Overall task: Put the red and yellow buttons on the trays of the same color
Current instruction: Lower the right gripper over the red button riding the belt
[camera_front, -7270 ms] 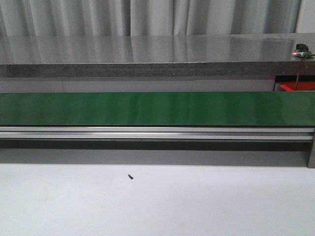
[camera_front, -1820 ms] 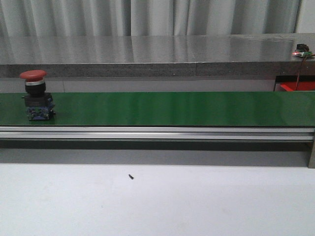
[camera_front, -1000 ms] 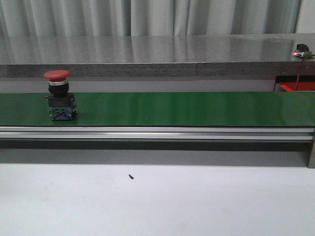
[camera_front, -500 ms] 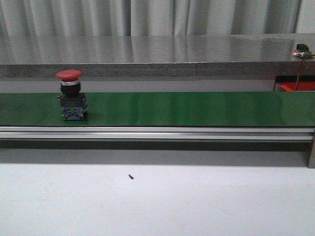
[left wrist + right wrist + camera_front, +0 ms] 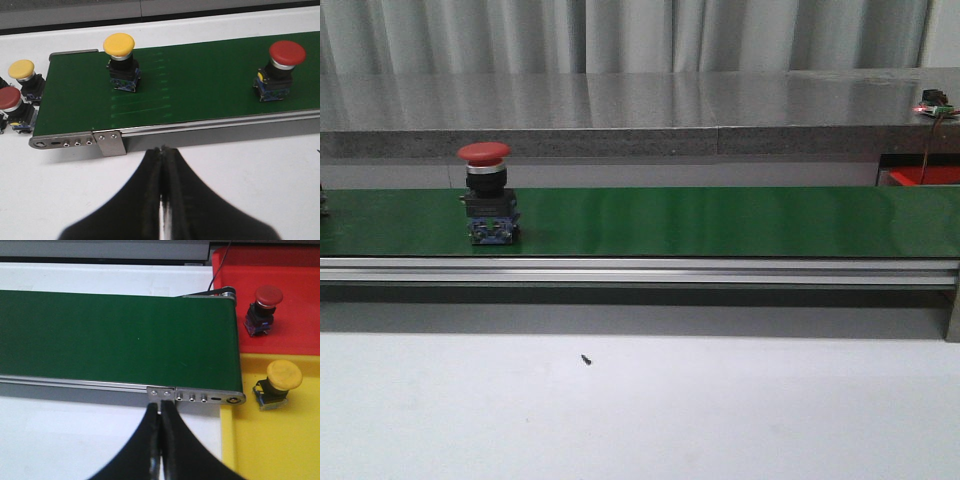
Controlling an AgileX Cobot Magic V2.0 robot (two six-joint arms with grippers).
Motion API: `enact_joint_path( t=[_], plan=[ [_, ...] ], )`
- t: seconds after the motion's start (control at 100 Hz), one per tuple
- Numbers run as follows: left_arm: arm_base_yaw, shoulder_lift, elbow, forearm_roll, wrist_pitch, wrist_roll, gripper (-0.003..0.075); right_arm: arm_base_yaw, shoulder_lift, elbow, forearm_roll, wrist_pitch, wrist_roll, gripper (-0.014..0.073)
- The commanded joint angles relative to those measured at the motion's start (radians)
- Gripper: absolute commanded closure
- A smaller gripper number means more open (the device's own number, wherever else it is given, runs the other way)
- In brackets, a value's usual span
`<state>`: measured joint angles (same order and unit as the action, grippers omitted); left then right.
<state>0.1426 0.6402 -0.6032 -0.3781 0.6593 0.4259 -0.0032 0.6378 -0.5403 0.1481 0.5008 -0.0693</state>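
A red button (image 5: pixel 487 194) (image 5: pixel 281 70) stands upright on the green conveyor belt (image 5: pixel 720 220), left of its middle. Behind it on the belt, near its start, stands a yellow button (image 5: pixel 121 61). My left gripper (image 5: pixel 163 150) is shut and empty over the white table in front of the belt. My right gripper (image 5: pixel 161 405) is shut and empty near the belt's other end. There a red button (image 5: pixel 263 307) sits on the red tray (image 5: pixel 280 315) and a yellow button (image 5: pixel 277 383) lies on the yellow tray (image 5: pixel 270 440).
Beside the belt's start a yellow button (image 5: pixel 26 77) and a red button (image 5: pixel 13 108) wait on the table. A small black screw (image 5: pixel 586 359) lies on the white table. A grey counter (image 5: pixel 620 110) runs behind the belt.
The red button has come into view from the left and ridden the belt steadily to the right. A dark edge of another object now shows at the belt's far left.
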Motion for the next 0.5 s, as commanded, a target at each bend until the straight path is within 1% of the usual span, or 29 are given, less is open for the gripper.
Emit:
enact_joint_path(
  t=[0.0,0.1,0.23,0.41,0.46,0.49],
  plan=[
    [-0.008,-0.011,-0.024,-0.02,-0.068,0.0,0.074,-0.001,-0.002,-0.037,0.004,-0.074,-0.008,0.0717],
    [-0.008,-0.011,-0.024,-0.02,-0.068,0.0,0.074,-0.001,0.033,-0.086,0.004,-0.007,-0.008,0.0717],
    [-0.008,-0.011,-0.024,-0.02,-0.068,0.0,0.074,0.011,0.121,-0.196,0.004,0.072,-0.008,0.0715],
    [-0.008,-0.011,-0.024,-0.02,-0.068,0.0,0.074,0.094,0.264,-0.356,0.003,0.168,-0.009,0.0711],
    [-0.008,-0.011,-0.024,-0.02,-0.068,0.0,0.074,0.116,0.309,-0.397,0.003,0.195,-0.01,0.0693],
    [-0.008,-0.011,-0.024,-0.02,-0.068,0.0,0.074,0.129,0.341,-0.419,0.003,0.21,-0.011,0.0663]
  ],
)
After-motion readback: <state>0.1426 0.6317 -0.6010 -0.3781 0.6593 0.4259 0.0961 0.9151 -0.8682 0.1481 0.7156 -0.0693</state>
